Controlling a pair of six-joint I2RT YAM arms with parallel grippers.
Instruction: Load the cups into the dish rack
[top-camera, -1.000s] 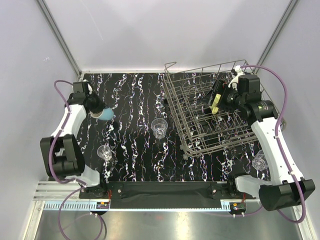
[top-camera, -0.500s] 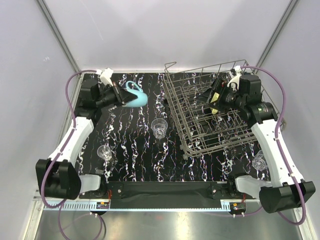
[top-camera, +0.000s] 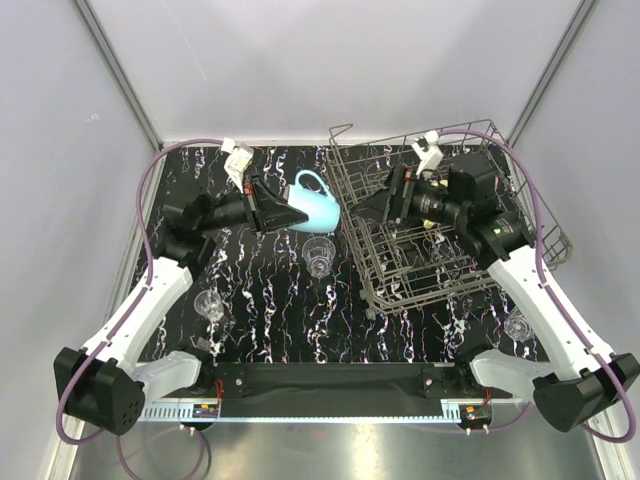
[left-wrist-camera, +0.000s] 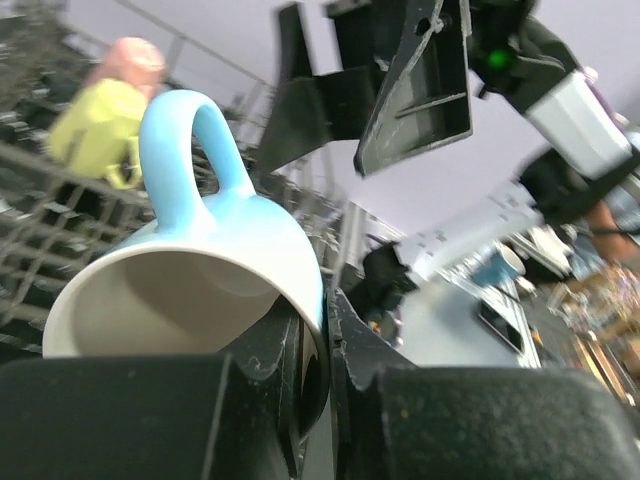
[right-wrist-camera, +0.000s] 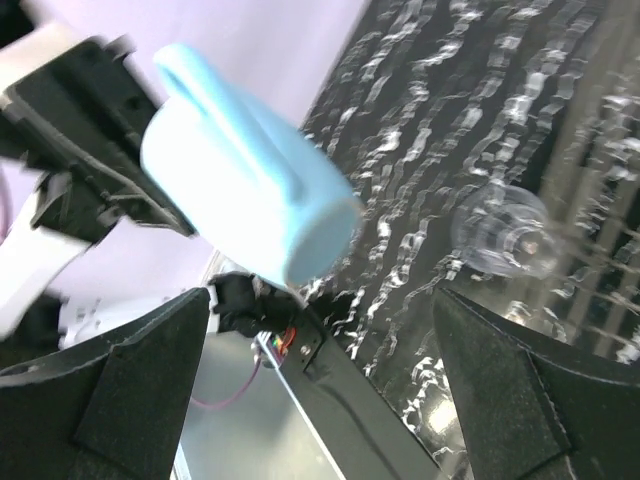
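Note:
My left gripper (top-camera: 277, 211) is shut on the rim of the light blue mug (top-camera: 312, 204) and holds it in the air, just left of the dish rack (top-camera: 400, 275). In the left wrist view the jaws pinch the wall of the light blue mug (left-wrist-camera: 200, 250), handle up. My right gripper (top-camera: 372, 206) is open and empty over the rack's left edge, facing the mug. The right wrist view shows the light blue mug (right-wrist-camera: 240, 180) ahead of its wide-open fingers (right-wrist-camera: 130, 380). A yellow mug (left-wrist-camera: 95, 125) and a pink mug (left-wrist-camera: 135, 60) sit in the rack.
Clear glasses stand on the black marbled table: one below the mug (top-camera: 318, 255), one at the near left (top-camera: 209, 305), one at the near right beside the rack (top-camera: 518, 322). The middle glass also shows in the right wrist view (right-wrist-camera: 505, 230).
My left arm lifted the blue mug from the far left of the table and carried it right, up to the rack. My right gripper drew left from inside the rack and now faces the mug.

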